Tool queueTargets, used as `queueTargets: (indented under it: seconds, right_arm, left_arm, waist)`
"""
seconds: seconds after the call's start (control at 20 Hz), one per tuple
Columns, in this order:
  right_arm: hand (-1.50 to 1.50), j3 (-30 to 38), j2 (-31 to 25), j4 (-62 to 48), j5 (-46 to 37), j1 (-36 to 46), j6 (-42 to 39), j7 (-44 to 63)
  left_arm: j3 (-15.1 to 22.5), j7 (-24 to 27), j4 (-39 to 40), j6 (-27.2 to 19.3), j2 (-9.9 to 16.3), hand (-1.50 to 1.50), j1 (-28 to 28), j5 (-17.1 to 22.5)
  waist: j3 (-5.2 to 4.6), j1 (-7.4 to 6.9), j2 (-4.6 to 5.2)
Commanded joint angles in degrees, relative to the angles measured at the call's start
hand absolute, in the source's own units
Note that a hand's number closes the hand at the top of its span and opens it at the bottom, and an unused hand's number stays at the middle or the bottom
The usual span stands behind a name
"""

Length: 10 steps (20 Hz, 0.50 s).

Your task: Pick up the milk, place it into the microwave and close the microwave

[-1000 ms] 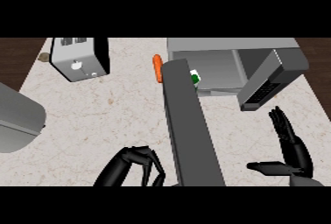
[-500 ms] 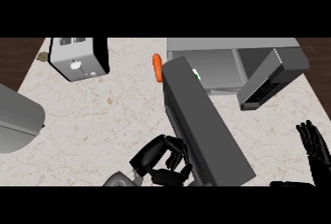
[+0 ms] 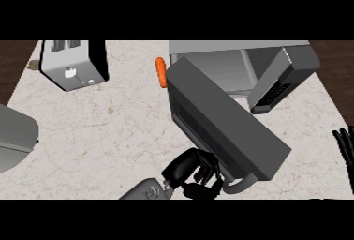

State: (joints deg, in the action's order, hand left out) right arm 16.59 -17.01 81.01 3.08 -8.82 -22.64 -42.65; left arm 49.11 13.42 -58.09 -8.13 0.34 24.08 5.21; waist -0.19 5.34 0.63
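We see the microwave (image 3: 276, 70) with its door (image 3: 224, 124) half-swung — milk hidden; left hand (image 3: 190, 173) fingers curled against the door's edge; right hand (image 3: 343, 147) fingers straight.

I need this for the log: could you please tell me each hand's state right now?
Left hand: fingers curled against the microwave door.
Right hand: open, holding nothing.
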Motion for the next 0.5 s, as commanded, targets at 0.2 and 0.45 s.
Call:
queueTargets:
  seconds: [0.2,0.45]
  right_arm:
    - [-1.50,-0.67,-2.35,7.16,3.97,1.99,-3.41,0.67]
    - [-1.50,-2.04,-4.42,10.22,6.73,2.55,-5.61,4.30]
  left_arm:
    - [6.25,-1.66,2.34,-15.06,-0.32,1.50,5.50,7.98]
    - [4.13,-1.19,1.90,-19.46,-0.33,1.50,10.26,13.50]
  waist:
    - [-0.21,3.89,0.51]
    - [-0.36,5.60,0.86]
